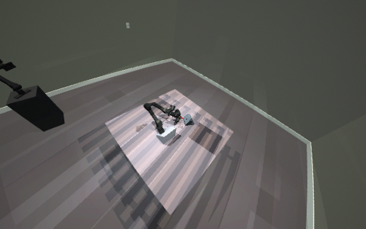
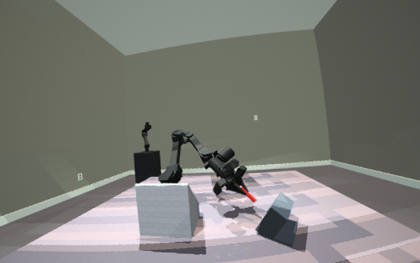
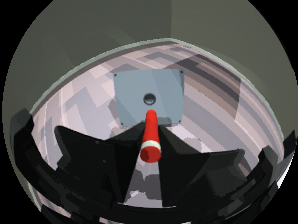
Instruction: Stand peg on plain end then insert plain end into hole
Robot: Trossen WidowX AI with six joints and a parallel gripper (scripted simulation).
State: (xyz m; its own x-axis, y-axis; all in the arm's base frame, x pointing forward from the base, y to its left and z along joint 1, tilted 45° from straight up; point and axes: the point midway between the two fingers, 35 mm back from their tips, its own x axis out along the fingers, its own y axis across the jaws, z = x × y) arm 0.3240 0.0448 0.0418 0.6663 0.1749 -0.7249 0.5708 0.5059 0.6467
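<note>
Nearest the wrist camera, the peg's white band (image 3: 151,144) sits at its rear end, presumably so that the plain end can lead into the hole. The pincer (image 1: 179,116) (image 2: 241,187) (image 3: 150,127) is clamped on the red peg (image 1: 181,118) (image 2: 249,194) (image 3: 151,121), which runs out between the fingers toward 12 o'clock in the wrist view; from outside it slants down toward 4 or 5 o'clock, held off the table (image 1: 170,184) (image 2: 98,239) (image 3: 87,95). That tilt looks chosen to suit the panel's slope. Beyond the plain tip, at 12 o'clock and apart from it, lies the hole (image 3: 149,99) in the sloped panel (image 1: 189,116) (image 2: 285,200) (image 3: 131,92). The push likely needs a little more lining up, lest the tip catch the rim.
</note>
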